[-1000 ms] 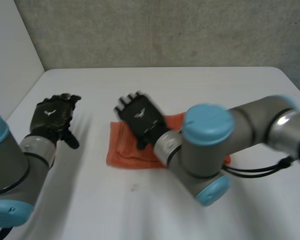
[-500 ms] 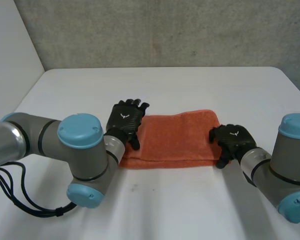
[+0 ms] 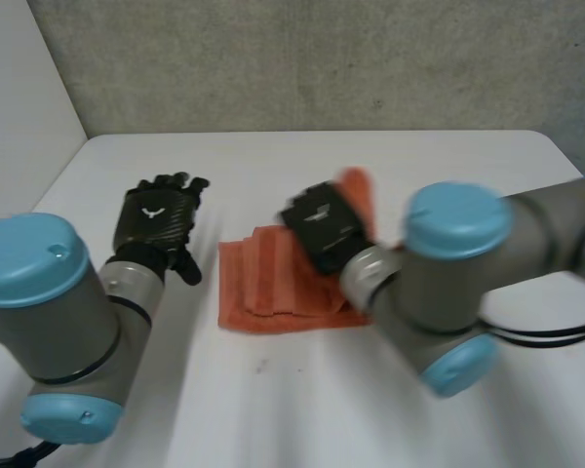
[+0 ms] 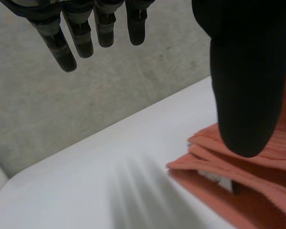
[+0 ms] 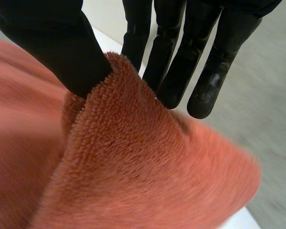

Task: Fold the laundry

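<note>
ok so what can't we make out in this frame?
Head view: the towel's right part, behind the right arm.
Left wrist view: towel's folds, partly behind the left hand, partly past the edge.
Right wrist view: the table beneath, hidden by the towel the right hand pinches.

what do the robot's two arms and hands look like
Both arms are thick grey tubes with rounded joints closed by round light-blue caps: left arm, right arm. Each ends in a silvery wrist band and a black hand, left hand and right hand. The left hand's back carries a small white mark. The fingers are slim, black and segmented.
</note>
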Motion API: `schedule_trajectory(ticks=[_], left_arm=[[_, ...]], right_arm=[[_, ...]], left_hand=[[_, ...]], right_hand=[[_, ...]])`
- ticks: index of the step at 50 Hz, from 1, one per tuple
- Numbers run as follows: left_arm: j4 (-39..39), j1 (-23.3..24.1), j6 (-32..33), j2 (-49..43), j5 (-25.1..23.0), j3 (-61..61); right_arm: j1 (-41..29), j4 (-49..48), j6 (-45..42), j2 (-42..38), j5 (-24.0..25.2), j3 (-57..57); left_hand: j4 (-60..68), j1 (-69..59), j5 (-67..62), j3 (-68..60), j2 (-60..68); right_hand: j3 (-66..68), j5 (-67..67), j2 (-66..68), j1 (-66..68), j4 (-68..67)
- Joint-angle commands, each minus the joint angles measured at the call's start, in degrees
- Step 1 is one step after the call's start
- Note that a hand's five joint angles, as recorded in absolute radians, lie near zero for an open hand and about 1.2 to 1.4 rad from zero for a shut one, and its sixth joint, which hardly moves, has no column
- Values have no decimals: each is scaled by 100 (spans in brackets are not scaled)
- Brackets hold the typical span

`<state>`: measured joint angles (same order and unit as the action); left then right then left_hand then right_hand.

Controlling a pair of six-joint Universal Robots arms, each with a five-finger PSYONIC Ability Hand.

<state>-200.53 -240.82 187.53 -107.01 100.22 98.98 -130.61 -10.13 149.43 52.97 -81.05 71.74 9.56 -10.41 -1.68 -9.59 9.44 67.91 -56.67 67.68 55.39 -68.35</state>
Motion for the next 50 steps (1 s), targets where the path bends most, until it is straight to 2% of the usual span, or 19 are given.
schedule_trajectory(ticks=[1,3,4,5,6,7,8,10,11,12,18,22,25,27,33,37,43,50], left_arm=[[5,-255,-6,250,60,253],[-4,-316,-24,250,51,236],[-4,-316,-24,250,51,236],[-4,-342,-24,242,51,192],[-12,-377,-24,250,42,148],[-13,-378,-24,250,42,148],[-13,-395,-15,242,33,78],[-13,-404,-15,189,24,-27],[-13,-395,-15,145,24,-159],[-13,-395,-15,145,24,-160],[14,-246,-129,-302,7,-826],[294,183,-418,-811,-63,-1432],[480,273,-560,-962,-151,-1619],[864,360,-918,-1269,-379,-1943],[1507,387,-1333,-1770,-529,-2216],[1693,369,-1360,-1920,-512,-2216],[1912,168,-1325,-2044,-485,-2076],[2079,44,-1298,-1824,-485,-2006]], right_arm=[[-868,266,-106,-954,371,-502],[-913,275,-124,-1034,327,-617],[-905,284,-107,-1034,214,-721],[-904,284,-107,-1034,213,-722],[-896,293,-63,-956,13,-766],[-896,301,-11,-790,-233,-784],[-896,301,-10,-788,-235,-784],[-861,258,357,-325,-682,-714],[-861,257,359,-323,-684,-714],[-765,214,716,-105,-823,-661],[-176,248,2053,573,-824,-459],[10,319,2416,653,-780,-459],[185,512,2635,592,-631,-511],[273,618,2688,477,-561,-564],[502,1154,2864,-287,-473,-968],[607,1609,3074,-936,-228,-1354],[730,2172,3233,-1464,98,-1802],[835,2332,3242,-1159,116,-1988]], left_hand=[[44,41,168,-41,56],[44,41,168,-41,56],[44,41,168,-41,56],[44,41,168,-41,56],[44,41,168,-41,56],[44,41,168,-41,56],[44,41,168,-41,56],[44,41,168,-41,56],[44,41,168,-41,56],[44,41,168,-41,56],[44,41,168,-41,56],[44,41,168,-41,56],[44,41,168,-41,56],[44,41,168,-41,56],[44,41,168,-41,56],[44,41,168,-41,56],[44,41,168,-41,56],[44,41,168,-41,56]], right_hand=[[1209,-1333,1232,2461,-1165],[1209,-1333,1232,2461,-1165],[-1133,1009,-1110,119,1177],[-1156,1032,-1134,96,1200],[-4154,4030,-4132,-2902,4198],[-5516,5392,-5494,-4264,5560],[-5530,5406,-5507,-4278,5574],[-5791,5667,-5768,-4539,5835],[-5791,5667,-5768,-4539,5835],[-5791,5667,-5768,-4539,5835],[-5791,5667,-5768,-4539,5835],[-5791,5667,-5768,-4539,5835],[-5791,5667,-5768,-4539,5835],[-5791,5667,-5768,-4539,5835],[-5791,5667,-5768,-4539,5835],[-5791,5667,-5768,-4539,5835],[-5791,5667,-5768,-4539,5835],[-5791,5667,-5768,-4539,5835]])
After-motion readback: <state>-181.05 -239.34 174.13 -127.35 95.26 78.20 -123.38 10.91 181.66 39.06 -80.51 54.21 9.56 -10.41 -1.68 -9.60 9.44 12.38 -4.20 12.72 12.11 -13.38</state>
